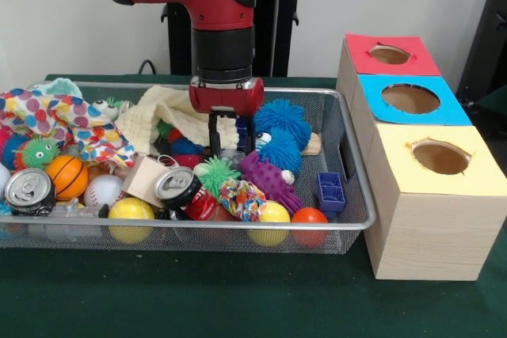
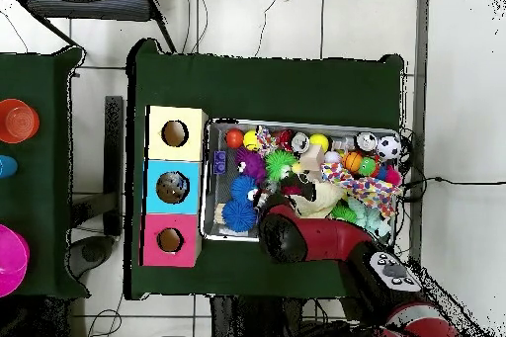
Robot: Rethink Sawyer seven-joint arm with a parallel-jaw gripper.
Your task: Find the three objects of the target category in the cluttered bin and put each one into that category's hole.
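Note:
A wire mesh bin (image 1: 348, 136) holds a jumble of toys. My gripper (image 1: 230, 142) reaches down into the bin's middle, open, its fingers sunk among the clutter. A cream cloth (image 1: 162, 112) lies to its left and two blue spiky balls (image 1: 281, 134) to its right. Just in front of it are a green spiky ball (image 1: 215, 173) and a purple knobbly toy (image 1: 269, 180). The sorting box at the right has a red hole (image 1: 390, 55), a blue hole (image 1: 410, 98) and a yellow hole (image 1: 440, 157). In the overhead view the arm (image 2: 296, 239) covers the gripper.
Also in the bin are two drink cans (image 1: 176, 186), a small basketball (image 1: 66, 176), a baseball (image 1: 103, 189), yellow balls (image 1: 131, 210), an orange ball (image 1: 309, 217), a blue block (image 1: 330, 190) and a spotted cloth (image 1: 55, 112). Bowls (image 2: 15, 121) stand on a side table.

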